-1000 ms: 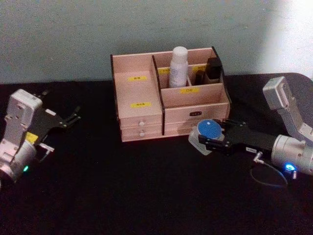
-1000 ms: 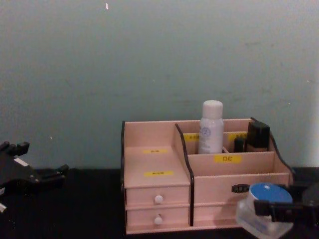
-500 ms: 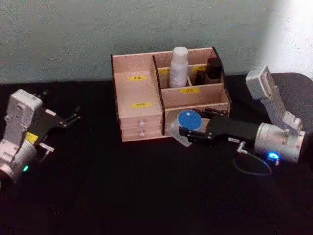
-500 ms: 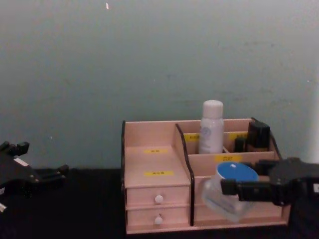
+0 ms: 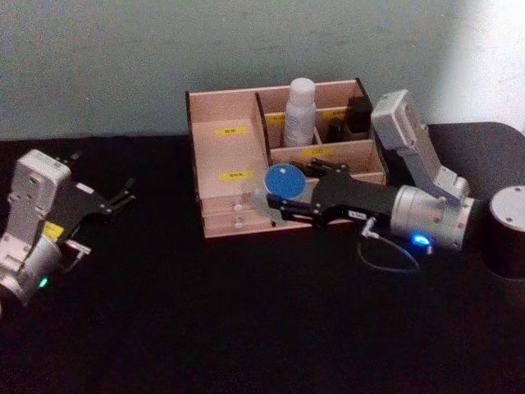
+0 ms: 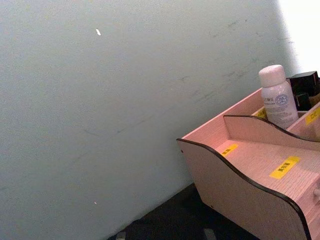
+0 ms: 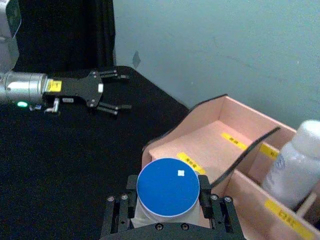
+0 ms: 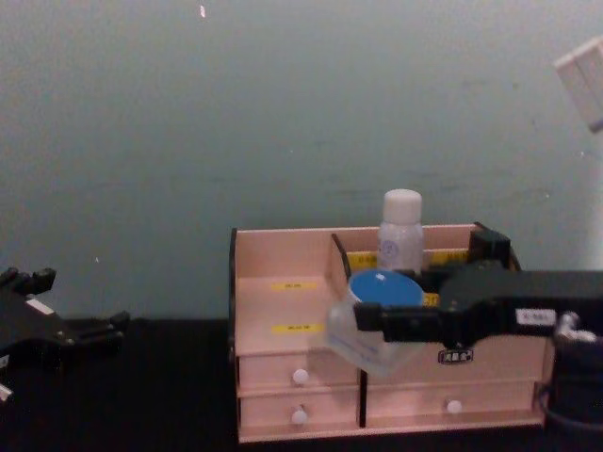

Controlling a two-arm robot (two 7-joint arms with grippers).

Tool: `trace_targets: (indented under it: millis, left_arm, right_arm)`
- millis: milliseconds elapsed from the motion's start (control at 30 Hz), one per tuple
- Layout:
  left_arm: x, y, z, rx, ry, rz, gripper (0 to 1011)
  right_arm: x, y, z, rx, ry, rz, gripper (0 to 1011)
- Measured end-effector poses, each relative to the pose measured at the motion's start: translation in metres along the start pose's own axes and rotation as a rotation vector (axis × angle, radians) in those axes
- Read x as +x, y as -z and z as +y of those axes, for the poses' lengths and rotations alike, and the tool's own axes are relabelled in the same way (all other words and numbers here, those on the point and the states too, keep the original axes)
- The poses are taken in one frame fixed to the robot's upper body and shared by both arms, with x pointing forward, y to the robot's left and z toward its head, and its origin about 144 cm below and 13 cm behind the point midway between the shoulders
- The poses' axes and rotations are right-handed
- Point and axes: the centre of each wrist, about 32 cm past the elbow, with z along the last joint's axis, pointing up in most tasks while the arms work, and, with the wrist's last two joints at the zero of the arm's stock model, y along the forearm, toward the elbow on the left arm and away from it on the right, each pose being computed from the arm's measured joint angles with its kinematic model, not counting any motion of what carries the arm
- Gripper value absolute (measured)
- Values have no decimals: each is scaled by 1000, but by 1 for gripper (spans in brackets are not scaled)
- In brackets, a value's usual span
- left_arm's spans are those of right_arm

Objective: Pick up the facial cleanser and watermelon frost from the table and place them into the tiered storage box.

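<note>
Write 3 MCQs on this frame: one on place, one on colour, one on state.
1. Where is the blue-lidded jar?
A. Lying on the table.
B. Held off the table by the right tool, in front of the tiered storage box.
C. Inside a drawer.

2. What colour are the box's labels?
A. Green.
B. Red.
C. Yellow.

3. What state is the left tool in?
A. Open and empty.
B. Shut on a bottle.
C. Shut on a knob.

Answers:
1 B: the tool's fingers clamp the jar's sides before the box front.
2 C: yellow strips sit on the tiers.
3 A: its fingers are spread with nothing between them.
</note>
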Motion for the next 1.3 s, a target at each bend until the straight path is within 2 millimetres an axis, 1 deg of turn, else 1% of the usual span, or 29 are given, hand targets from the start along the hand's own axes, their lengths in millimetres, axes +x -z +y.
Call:
trace_targets:
  millis: [233,400,467,567,1300]
  left_arm:
    - [0,0,0,0,0,0,1001]
    - [0,0,0,0,0,0,1001]
    - [0,0,0,0,0,0,1001]
    - [0,0,0,0,0,0,1001]
    - [0,0,0,0,0,0,1001]
  right_arm:
    - [5,-9,14,10,3,-11,730]
    - [10,-17,28,11,5,-8,730]
    - [11,-18,29,10,5,-7,730]
    - [14,-22,37,12,3,-4,730]
    - [29,-25,74,-33,10,47,730]
